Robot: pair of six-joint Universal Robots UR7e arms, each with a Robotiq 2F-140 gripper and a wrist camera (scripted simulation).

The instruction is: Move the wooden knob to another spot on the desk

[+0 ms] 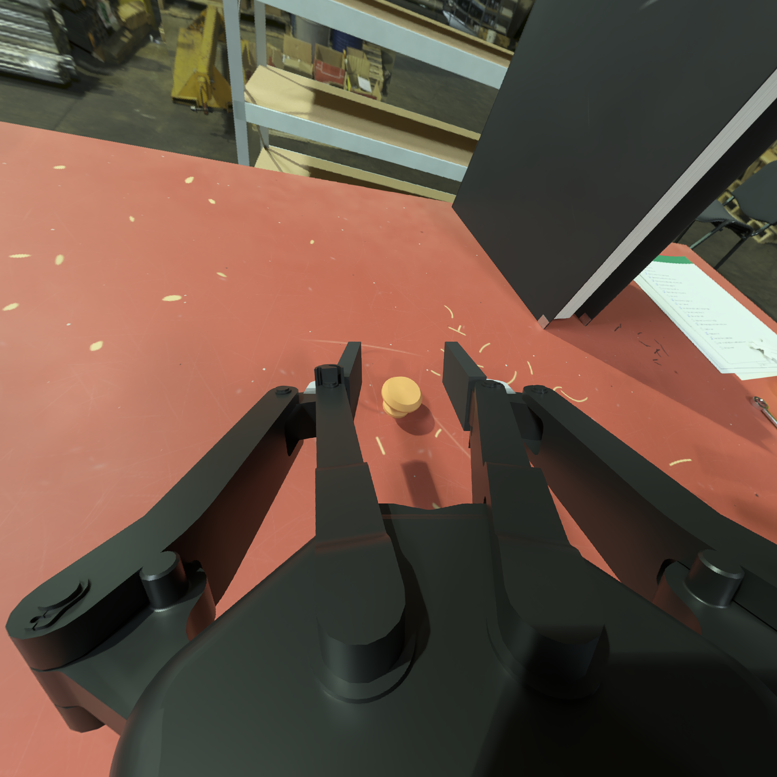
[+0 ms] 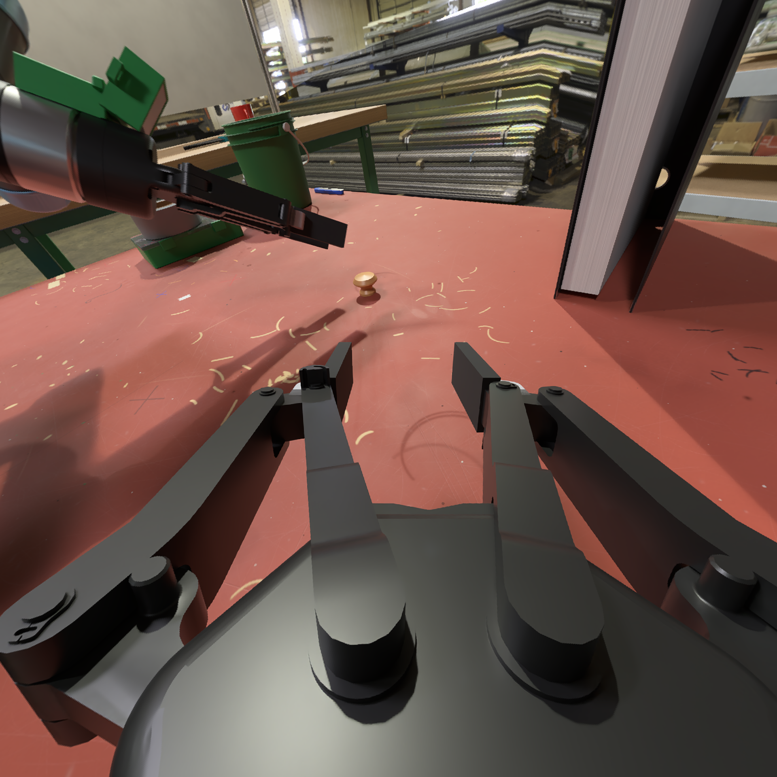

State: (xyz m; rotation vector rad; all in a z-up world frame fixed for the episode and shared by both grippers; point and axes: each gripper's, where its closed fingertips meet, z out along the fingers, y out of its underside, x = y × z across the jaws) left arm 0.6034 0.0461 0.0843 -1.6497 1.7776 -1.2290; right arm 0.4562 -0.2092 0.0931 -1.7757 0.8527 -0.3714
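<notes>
**Op 1:** Left gripper (image 1: 401,378) fills the bottom of the left wrist view, jaws released, wide gap btwn the pads. Wooden knob (image 1: 400,396) shows right in that gap, frame centre, upright on its stem on the red desk (image 1: 168,378). Pads not touching it.

**Op 2:** Is it level w/ the knob or above it?

**Op 1:** Above. Right wrist view has the left gripper (image 2: 332,235) coming in from upper left, fingers (image 2: 311,229) angled down, tips up and left of the knob (image 2: 365,284), clear air btwn. Its shadow lies on the desk below-left of the knob.

**Op 2:** Right gripper?

**Op 1:** Right gripper (image 2: 401,378) also released, nothing btwn the pads, only bare desk (image 2: 588,420). Knob sits well beyond its tips, upper centre of that frame.

**Op 2:** What's around the knob?

**Op 1:** Pale curled shavings (image 1: 572,397) scattered just right of it, more specks (image 1: 171,298) twd frame left. Big black book (image 1: 609,147) stands upright on the desk, upper right of the left wrist view, page edges visible; same book (image 2: 597,189) upper right in the other view. Well apart from the knob.

**Op 2:** Anything else on the desk?

**Op 1:** White printed sheets (image 1: 714,319) w/ a green top edge, right edge of the left view, near the book's foot. Small metal piece (image 1: 763,410) below them, too cropped to ID. On the desk, upper left of the right view: green bucket (image 2: 269,159).
</notes>
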